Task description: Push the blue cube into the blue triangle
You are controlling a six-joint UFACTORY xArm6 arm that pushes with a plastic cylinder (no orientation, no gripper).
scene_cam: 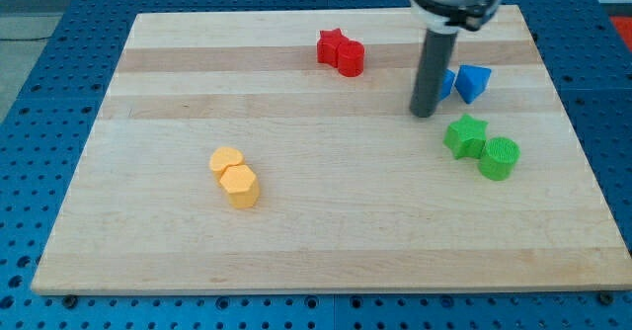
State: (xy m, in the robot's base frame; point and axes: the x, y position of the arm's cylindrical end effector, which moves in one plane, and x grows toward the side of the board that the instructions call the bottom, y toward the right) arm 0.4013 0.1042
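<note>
Pale wooden board fills most of the frame. No fingers on this rig, just a dark rod holding nothing; my tip sits upper right, touching the left side of the small blue plastic cube, which it half hides. The blue plastic triangle is just right of that. My worry: an off-centre shove, and the cube skids down toward the green star.

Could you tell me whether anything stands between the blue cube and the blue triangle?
Nothing visible does. My tip sits at the view's left of the blue cube, partly hiding it, and the blue triangle lies just beyond it to the view's right.
</note>
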